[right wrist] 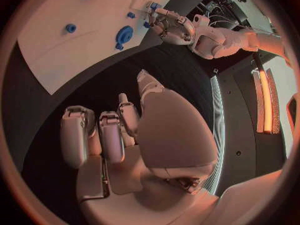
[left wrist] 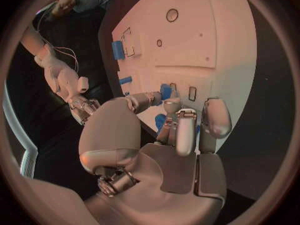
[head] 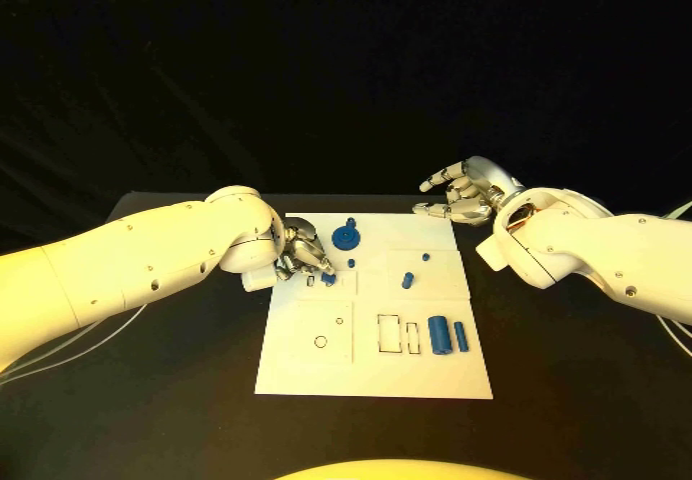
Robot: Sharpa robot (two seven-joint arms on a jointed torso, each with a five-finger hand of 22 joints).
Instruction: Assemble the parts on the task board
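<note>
The white task board [head: 368, 365] lies in the middle of the black table. My left hand [head: 303, 255] reaches over its upper left part and pinches a small blue part [head: 329, 278] at its fingertips, right by a small slot [head: 310, 283]. In the left wrist view the same part [left wrist: 165, 91] sits between the fingertips of the hand [left wrist: 169, 130]. A blue gear-shaped part [head: 346, 238] lies just beyond. My right hand [head: 464, 200] hovers off the board's far right corner, fingers apart and holding nothing. It appears in the right wrist view [right wrist: 125, 130].
Small blue parts [head: 408, 279] lie mid-board. Two blue cylinders [head: 438, 335] lie at the right beside rectangular slots [head: 389, 335]. A round hole [head: 320, 342] is at the near left. Bare black table [head: 577, 380] surrounds the board.
</note>
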